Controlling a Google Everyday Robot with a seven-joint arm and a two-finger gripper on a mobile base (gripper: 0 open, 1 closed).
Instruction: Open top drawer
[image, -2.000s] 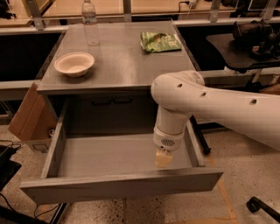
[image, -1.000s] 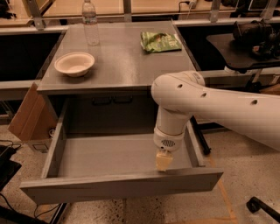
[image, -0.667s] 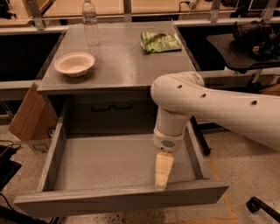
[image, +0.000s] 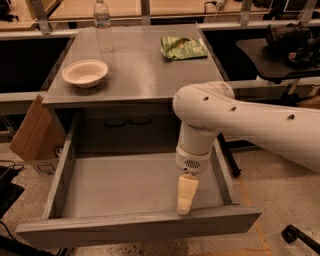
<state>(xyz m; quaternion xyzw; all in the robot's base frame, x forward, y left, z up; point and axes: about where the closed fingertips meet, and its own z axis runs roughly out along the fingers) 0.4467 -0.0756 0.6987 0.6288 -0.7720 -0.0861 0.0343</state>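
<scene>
We see the top drawer (image: 125, 186) standing well out of the grey cabinet (image: 140, 80), its shallow grey box open to view and bare inside, with its plain flat front (image: 140, 226) nearest the camera at the bottom of the view. The gripper (image: 184, 202) hangs from the white arm (image: 250, 125) down into the right half of the drawer, and its cream tip rests at or just behind the inner face of the front panel. We cannot tell whether there is real contact there, and we cannot tell whether the gripper is spread or pressed together, since it shows as one tapering shape from this side. On the cabinet top sit a pale bowl (image: 85, 73) to the left, a clear water bottle (image: 103, 25) behind it and a green snack bag (image: 183, 47) to the right, all well apart from the arm. A cardboard box (image: 31, 134) leans beside the cabinet's left side. We judge the opening to be nearly or wholly done, with the pull at its end stage. The next move, as we read it, calls for lifting the gripper straight up and clear of the front panel without catching the edge, or for a short further pull toward the camera if the drawer is to come out fully
</scene>
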